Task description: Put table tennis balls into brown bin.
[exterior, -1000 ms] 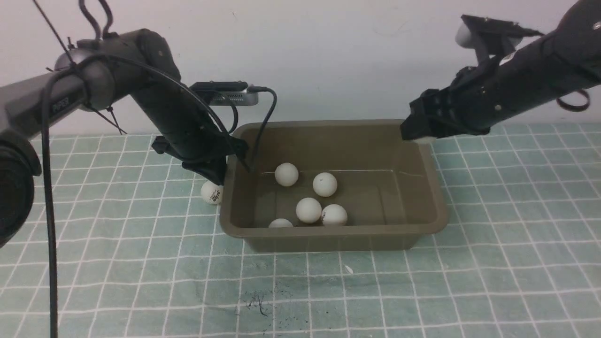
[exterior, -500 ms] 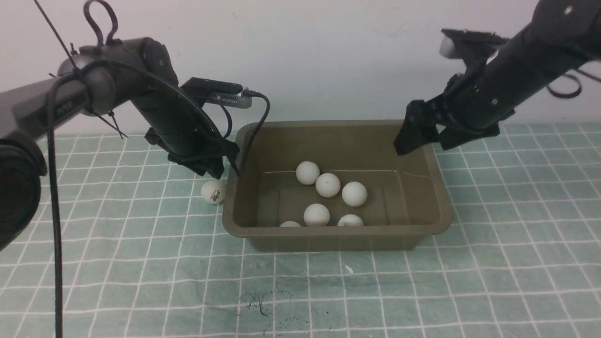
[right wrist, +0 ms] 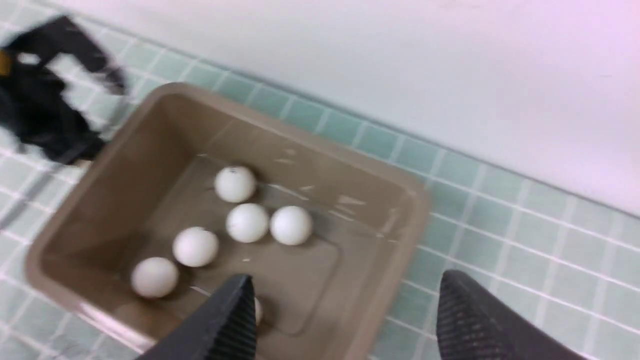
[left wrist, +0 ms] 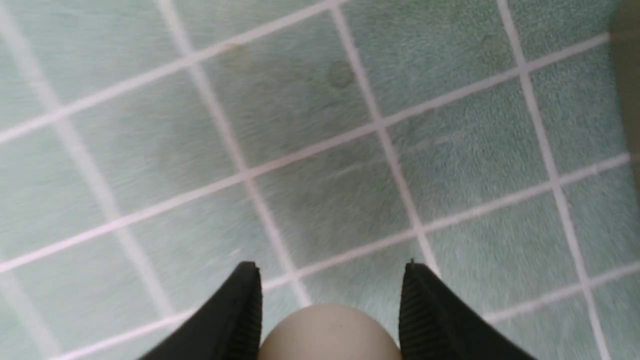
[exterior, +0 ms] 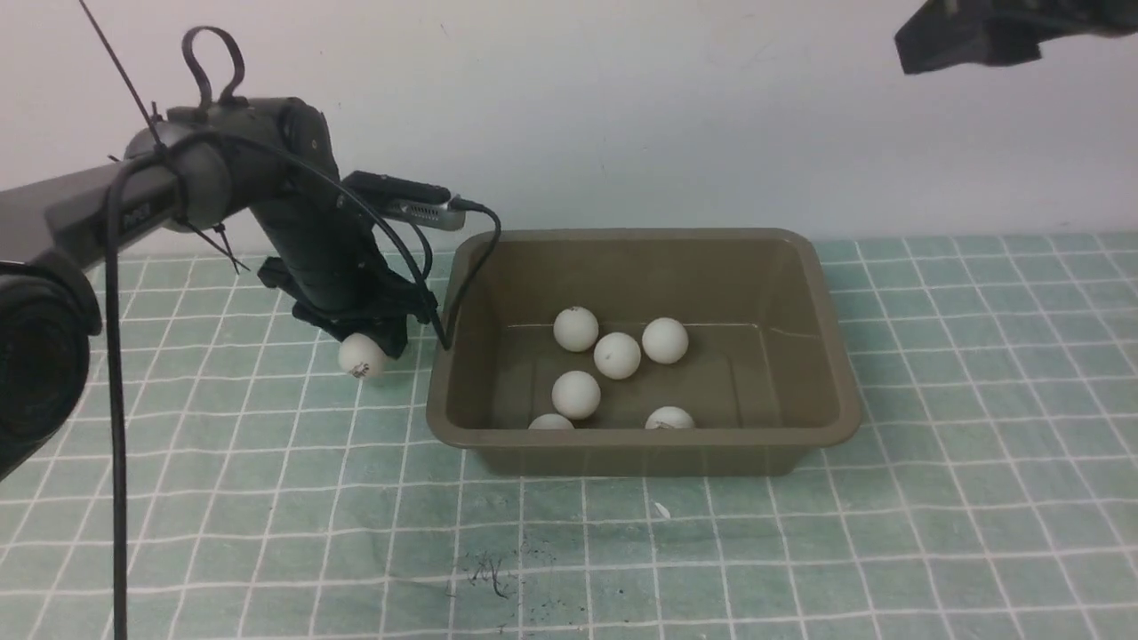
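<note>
The brown bin (exterior: 640,236) stands in the middle of the mat, and the right wrist view shows its inner wall (right wrist: 125,175). Several white table tennis balls (exterior: 617,355) lie on its floor (right wrist: 247,222). Just left of the bin, my left gripper (exterior: 372,338) is shut on another table tennis ball (exterior: 360,356), holding it a little above the mat. In the left wrist view that ball (left wrist: 327,332) fills the gap between the two ribbed fingers of the left gripper (left wrist: 331,272). My right gripper (right wrist: 347,285) hangs high above the bin's right side, open and empty.
A green mat with white grid lines (exterior: 978,373) covers the table, with a pale wall behind it. Part of my right arm (exterior: 969,36) shows at the top right corner of the front view. Dark scuff marks (exterior: 489,569) lie on the mat in front of the bin.
My left gripper closed on the ball beside the bin and carried it slightly left. My right arm let a ball fall into the bin and rose away; the balls inside rolled.
</note>
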Available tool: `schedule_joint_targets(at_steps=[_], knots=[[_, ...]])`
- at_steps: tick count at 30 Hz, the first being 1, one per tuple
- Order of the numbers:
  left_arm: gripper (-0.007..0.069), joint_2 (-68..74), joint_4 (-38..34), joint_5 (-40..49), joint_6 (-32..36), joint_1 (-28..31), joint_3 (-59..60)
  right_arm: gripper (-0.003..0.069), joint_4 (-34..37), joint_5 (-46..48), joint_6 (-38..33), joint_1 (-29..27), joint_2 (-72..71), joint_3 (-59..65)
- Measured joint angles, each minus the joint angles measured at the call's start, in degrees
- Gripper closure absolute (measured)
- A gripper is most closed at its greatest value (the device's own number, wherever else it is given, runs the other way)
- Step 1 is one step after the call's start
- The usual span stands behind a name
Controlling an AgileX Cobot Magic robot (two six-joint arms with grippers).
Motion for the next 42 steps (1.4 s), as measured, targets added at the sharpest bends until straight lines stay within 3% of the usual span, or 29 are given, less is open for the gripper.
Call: schedule_joint_targets(at_steps=[4,8,11,15,19,22,24,26,28,29,31,32,37,41,42], knots=[[0.0311,-6.8,-0.5,1.6,0.0,-0.1,0.0,0.0225,-1.8,1.4,0.8,0.0,-0.3,0.0],[0.0311,-12.5,-8.1,1.9,2.4,-1.6,-0.1,0.0225,-2.2,3.2,1.4,0.0,-0.7,0.0],[0.0311,-13.5,-16.9,0.6,9.9,-6.4,-0.2,0.0245,-2.3,3.7,1.8,0.0,-2.1,0.0],[0.0286,-8.5,-20.3,-2.2,11.5,-11.2,0.0,0.0393,-2.3,5.4,2.1,0.0,-8.2,0.2],[0.0131,-5.9,-20.2,-3.7,9.4,-11.9,0.1,0.0618,-3.6,4.9,4.5,0.0,-21.3,3.7],[0.0100,-6.6,-19.6,-2.5,7.2,-11.6,-1.3,0.0657,-3.7,0.9,5.3,0.0,-30.2,10.5],[0.0143,-8.2,-18.4,-0.2,4.4,-11.2,-2.8,0.0666,-4.5,-4.4,5.8,0.0,-38.1,16.8],[0.0244,-10.7,-16.9,2.7,2.4,-10.5,-4.3,0.0671,-7.1,-10.4,8.2,0.0,-46.2,26.1],[0.0511,-17.2,-14.3,6.4,0.6,-8.7,-4.8,0.0671,-13.4,-18.7,15.5,0.0,-58.4,39.9],[0.0511,-17.2,-14.1,6.6,0.6,-8.6,-4.8,0.0671,-13.9,-19.3,16.1,0.0,-59.3,40.9],[0.0586,-21.7,-13.3,7.7,0.0,-7.4,-4.2,0.0671,-18.2,-22.8,20.5,0.0,-65.8,48.2],[0.0615,-25.8,-13.0,7.9,-0.1,-6.7,-2.7,0.0672,-22.8,-25.8,26.2,0.0,-71.7,54.9],[0.0629,-39.0,-13.1,6.1,-0.1,-6.8,7.8,0.0672,-34.2,-30.9,38.8,0.0,-83.5,68.9],[0.0629,-50.7,-13.7,-0.2,-0.1,-6.8,20.8,0.0672,-39.7,-34.1,46.1,0.0,-85.7,74.7],[0.0629,-58.6,-14.0,-5.0,-0.3,-6.8,29.1,0.0673,-41.1,-34.9,48.1,0.0,-85.7,75.7]])
